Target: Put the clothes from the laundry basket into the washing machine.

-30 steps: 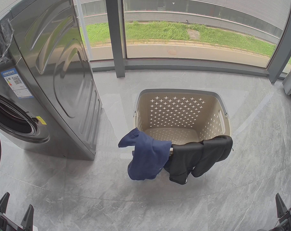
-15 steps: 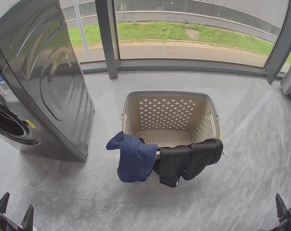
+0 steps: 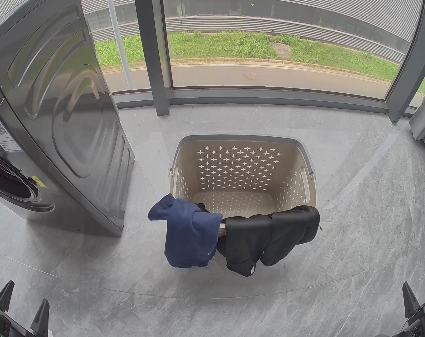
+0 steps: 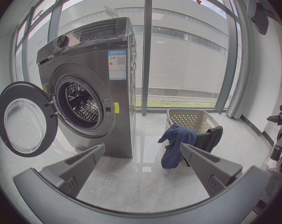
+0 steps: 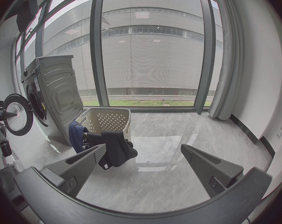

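Grey steel washer (image 4: pixel 85 87) sits ahead-left of my left gripper (image 4: pixel 141 147), door (image 4: pixel 24 119) swung open, no clothes visible in the drum (image 4: pixel 80 101). Over the last second the whole head view swung: the washer slid toward the edge and the basket (image 3: pixel 240 174) came nearer centre. That's my base shifting, washer and basket stayed put.

The basket is now ahead, between left gripper and right gripper (image 5: pixel 143 148), well apart from both. Blue garment (image 3: pixel 186 232) and black garment (image 3: pixel 268 239) hang over its near rim, touching, blue on the left-gripper side. Basket bottom is bare.

Both grippers are spread wide, holding nothing, same low spots throughout.

My read: lined up on the basket, first pick not started.
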Tool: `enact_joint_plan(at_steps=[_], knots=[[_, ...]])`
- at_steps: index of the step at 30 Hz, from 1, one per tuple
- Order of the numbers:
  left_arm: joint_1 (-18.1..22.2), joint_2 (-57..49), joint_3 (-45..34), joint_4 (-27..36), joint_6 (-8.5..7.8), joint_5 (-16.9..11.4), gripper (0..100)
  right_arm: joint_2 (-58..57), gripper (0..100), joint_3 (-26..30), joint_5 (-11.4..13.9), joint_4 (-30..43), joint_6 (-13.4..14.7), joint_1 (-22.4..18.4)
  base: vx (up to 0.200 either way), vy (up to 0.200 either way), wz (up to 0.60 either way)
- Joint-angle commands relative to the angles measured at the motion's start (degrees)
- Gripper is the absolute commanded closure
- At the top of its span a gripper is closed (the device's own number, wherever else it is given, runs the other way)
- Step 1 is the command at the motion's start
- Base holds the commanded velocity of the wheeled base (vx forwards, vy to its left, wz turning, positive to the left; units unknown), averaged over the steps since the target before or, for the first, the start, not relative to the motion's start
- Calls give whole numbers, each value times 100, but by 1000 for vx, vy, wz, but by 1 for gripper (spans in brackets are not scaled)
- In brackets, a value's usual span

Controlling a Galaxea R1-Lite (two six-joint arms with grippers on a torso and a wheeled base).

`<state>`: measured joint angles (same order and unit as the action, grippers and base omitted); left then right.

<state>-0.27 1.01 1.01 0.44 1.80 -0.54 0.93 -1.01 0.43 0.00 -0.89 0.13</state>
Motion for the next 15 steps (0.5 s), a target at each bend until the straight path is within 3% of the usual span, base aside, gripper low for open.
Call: enact_joint_plan(at_steps=[1, 15], knots=[[0, -92, -92, 0, 4, 1, 0, -93, 0, 101, 1, 0, -8, 4, 0, 0, 0], [0, -84, -92, 0, 4, 1, 0, -93, 0, 101, 1, 0, 1, 4, 0, 0, 0]])
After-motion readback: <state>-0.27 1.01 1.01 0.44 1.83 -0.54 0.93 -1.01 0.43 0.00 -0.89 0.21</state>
